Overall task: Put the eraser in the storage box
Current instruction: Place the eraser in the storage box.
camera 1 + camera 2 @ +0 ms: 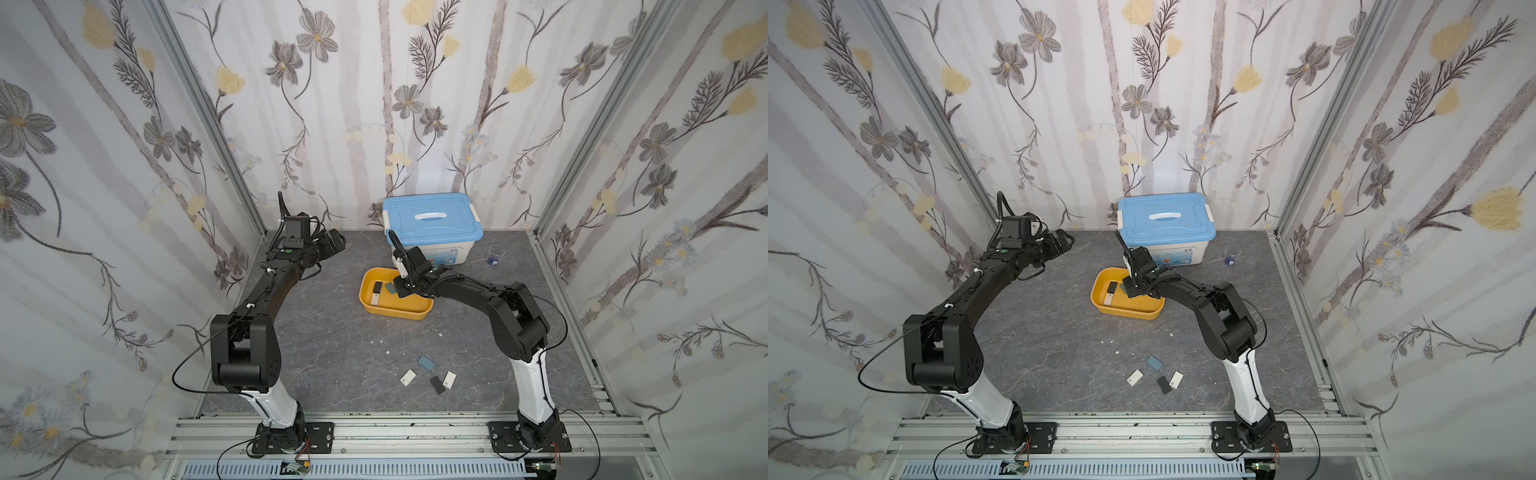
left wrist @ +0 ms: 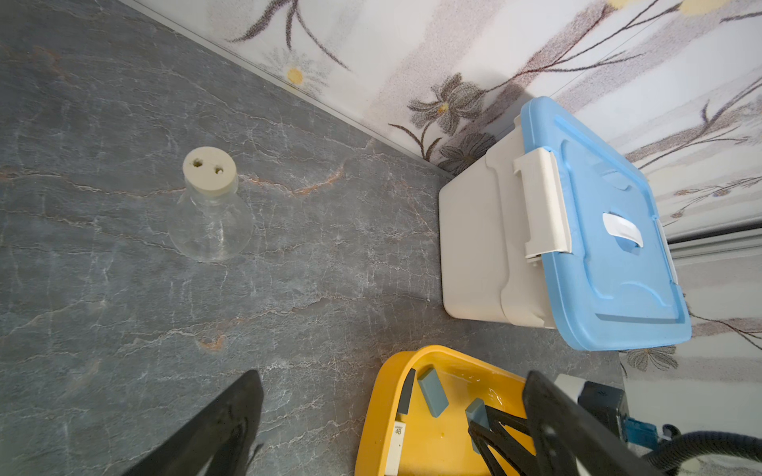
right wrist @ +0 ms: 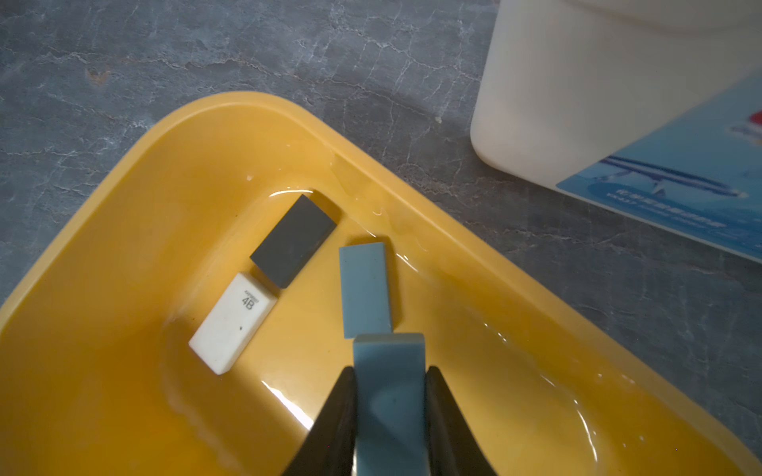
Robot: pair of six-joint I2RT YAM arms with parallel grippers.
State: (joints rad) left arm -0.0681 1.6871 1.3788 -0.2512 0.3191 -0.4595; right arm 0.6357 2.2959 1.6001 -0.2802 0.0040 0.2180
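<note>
Eraser is what we trace: both top views show the right gripper low over the storage box, the left wrist view shows our left gripper spread wide and empty, and the right wrist view shows the right jaws clamping it over the box floor.

Bright, even light on me, soft, with only faint shadows. In both top views the walls lean and stretch toward the frame edges. White glare streaks the glossy floor of the yellow tub in my right wrist view. The fingers of my right claw blur dark up close, and the white bin goes soft.
</note>
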